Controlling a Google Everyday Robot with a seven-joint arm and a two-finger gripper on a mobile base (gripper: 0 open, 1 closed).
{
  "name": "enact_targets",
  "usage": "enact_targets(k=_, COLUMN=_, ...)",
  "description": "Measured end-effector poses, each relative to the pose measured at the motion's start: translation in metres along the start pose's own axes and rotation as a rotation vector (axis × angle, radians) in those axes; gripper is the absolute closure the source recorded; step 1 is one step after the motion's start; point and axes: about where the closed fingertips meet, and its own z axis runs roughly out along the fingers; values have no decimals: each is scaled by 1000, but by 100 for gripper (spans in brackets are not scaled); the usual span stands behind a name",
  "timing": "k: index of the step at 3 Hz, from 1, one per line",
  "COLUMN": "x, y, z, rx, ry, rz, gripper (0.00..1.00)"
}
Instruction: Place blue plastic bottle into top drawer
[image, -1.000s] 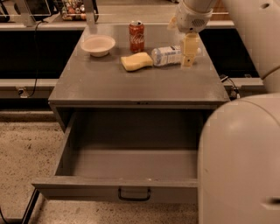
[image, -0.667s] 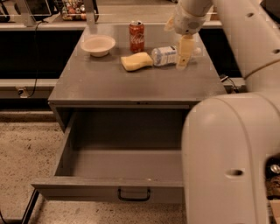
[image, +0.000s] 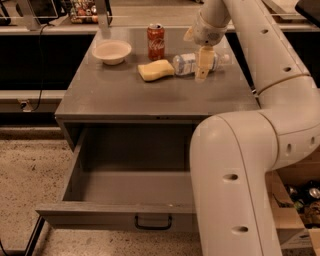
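I am looking down over the grey metal cabinet top (image: 150, 95), a flat matte surface with squared edges. The gripper (image: 202, 71) is hanging over its back right part, pointing down at a slant from a rounded cream wrist. Its cream plastic tip is crossing in front of the blue plastic bottle (image: 186, 64). The gripper is fully open, and it does not have hold of the bottle.

The bottle is lying on its side on the cabinet top. It is clear and ribbed, with a pale printed label and a white cap pointing right. Just beside its left end a yellow sponge (image: 156, 69) is resting, a soft rounded block. Behind the sponge a red soda can (image: 155, 35) is standing upright, glossy, with a silver rim. A shallow white bowl (image: 111, 51) is sitting further left, apart from the can.

Below the top, the top drawer (image: 100, 215) is standing pulled well out towards me. It is a wide shallow grey tray with smooth walls and a bare floor. A dark protruding pull handle (image: 152, 221) is showing at the centre of its flat front panel.

The arm (image: 240, 175) is filling the right side with thick, smooth cream casings dotted with small dark holes. A speckled floor (image: 30, 170) is showing at the left.
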Motion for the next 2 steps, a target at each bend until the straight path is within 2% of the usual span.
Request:
enact_targets(k=1, x=7, y=-2, z=18, rx=-21, ry=20, rz=21, gripper=0)
enact_targets(k=2, x=14, y=-2, z=33, rx=-40, ry=47, rz=35, gripper=12)
